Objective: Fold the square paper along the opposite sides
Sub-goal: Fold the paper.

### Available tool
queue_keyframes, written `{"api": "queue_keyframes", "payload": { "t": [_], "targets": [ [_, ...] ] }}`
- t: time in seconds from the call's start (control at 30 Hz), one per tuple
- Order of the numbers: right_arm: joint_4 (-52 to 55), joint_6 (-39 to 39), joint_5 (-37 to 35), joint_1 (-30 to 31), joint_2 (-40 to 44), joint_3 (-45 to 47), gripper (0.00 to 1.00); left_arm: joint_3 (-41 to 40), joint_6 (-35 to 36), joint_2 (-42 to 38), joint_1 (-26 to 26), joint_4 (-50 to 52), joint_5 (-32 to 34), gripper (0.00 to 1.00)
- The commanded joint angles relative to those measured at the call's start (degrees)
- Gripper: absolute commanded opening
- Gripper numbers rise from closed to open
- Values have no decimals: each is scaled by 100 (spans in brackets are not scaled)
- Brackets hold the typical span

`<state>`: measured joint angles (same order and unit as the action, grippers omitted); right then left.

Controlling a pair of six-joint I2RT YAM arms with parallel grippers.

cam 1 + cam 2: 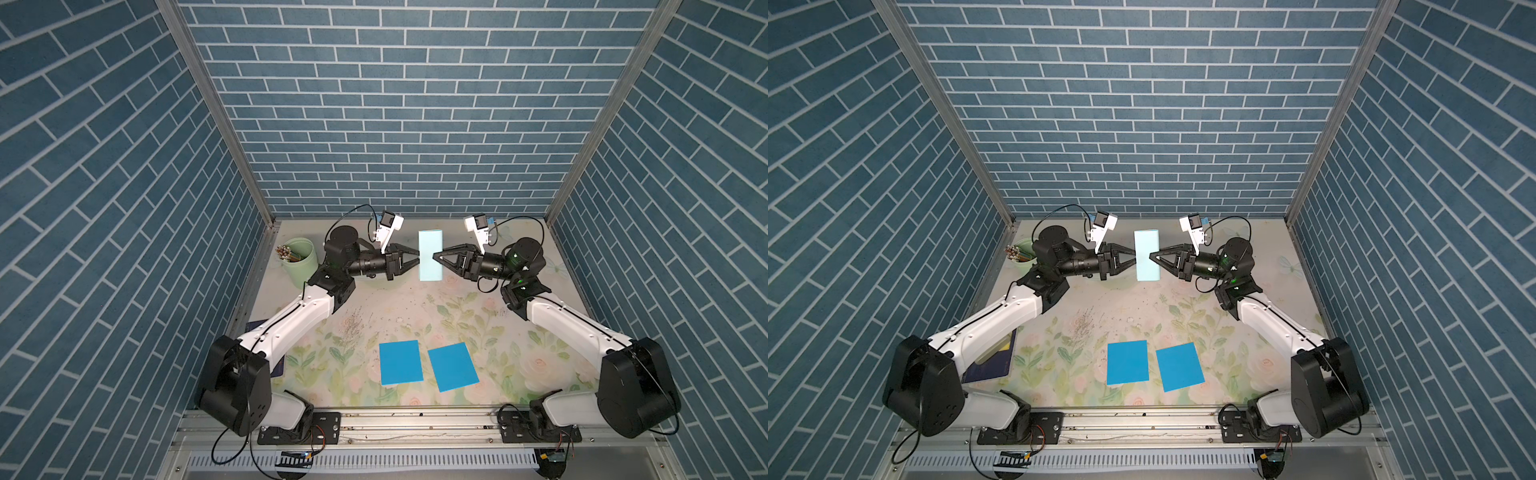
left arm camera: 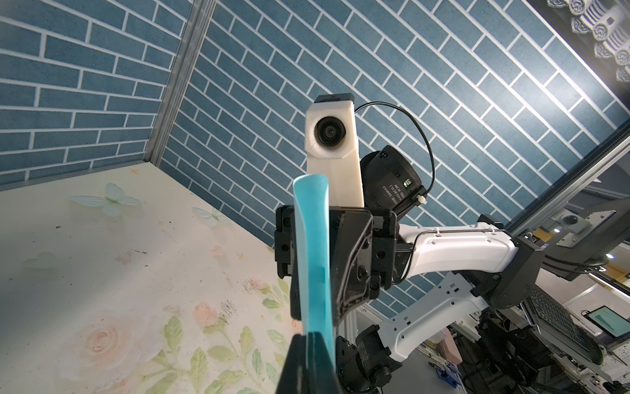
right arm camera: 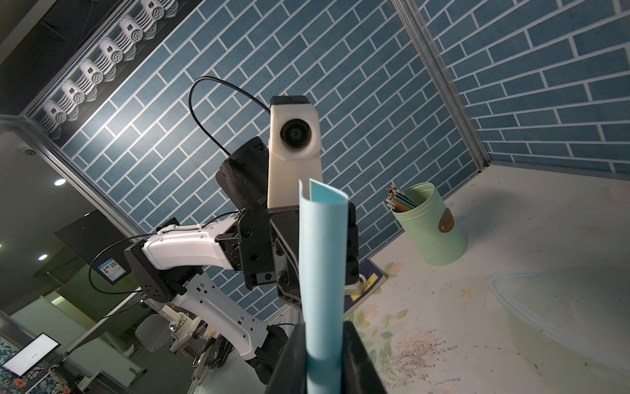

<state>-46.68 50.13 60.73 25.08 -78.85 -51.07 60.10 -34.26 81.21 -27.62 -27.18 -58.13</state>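
The square paper [image 1: 430, 255] [image 1: 1147, 255] is pale blue and hangs in the air above the back of the table, bent over on itself into a tall narrow strip. My left gripper [image 1: 419, 261] [image 1: 1135, 259] comes in from the left and is shut on the paper's two meeting edges. In the left wrist view the paper [image 2: 312, 245] rises out of the left gripper [image 2: 308, 341]. My right gripper [image 1: 434, 255] [image 1: 1151, 254] faces it from the right. In the right wrist view the rounded bend of the paper [image 3: 322, 256] is between the fingers of the right gripper [image 3: 324, 344], which are not yet shut on it.
Two bright blue sheets [image 1: 401, 362] [image 1: 453, 366] lie flat near the front of the floral table. A green cup of pencils [image 1: 300, 259] [image 3: 431, 228] stands at the back left. A dark blue book [image 1: 992, 361] lies under the left arm. Brick-patterned walls close in three sides.
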Motion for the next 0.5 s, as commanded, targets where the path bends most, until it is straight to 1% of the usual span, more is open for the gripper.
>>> {"api": "queue_keyframes", "payload": {
  "t": [0.0, 0.2, 0.33, 0.4, 0.47],
  "targets": [
    [-35, -154, 54, 23, 210, -125, 18, 125, 109, -169, -58, -20, -50, 0],
    [-18, -154, 55, 23, 247, -127, 9, 133, 196, -206, -65, 90, -19, 0],
    [27, -177, 53, 25, 273, -127, 5, 228, 485, -304, -57, 480, 12, 0],
    [92, -217, 49, 11, 291, -144, 4, 293, 702, -387, -5, 782, 79, 4],
    [219, -310, 28, 13, 308, -172, 3, 292, 756, -486, 108, 880, 74, 9]
  ]
}}
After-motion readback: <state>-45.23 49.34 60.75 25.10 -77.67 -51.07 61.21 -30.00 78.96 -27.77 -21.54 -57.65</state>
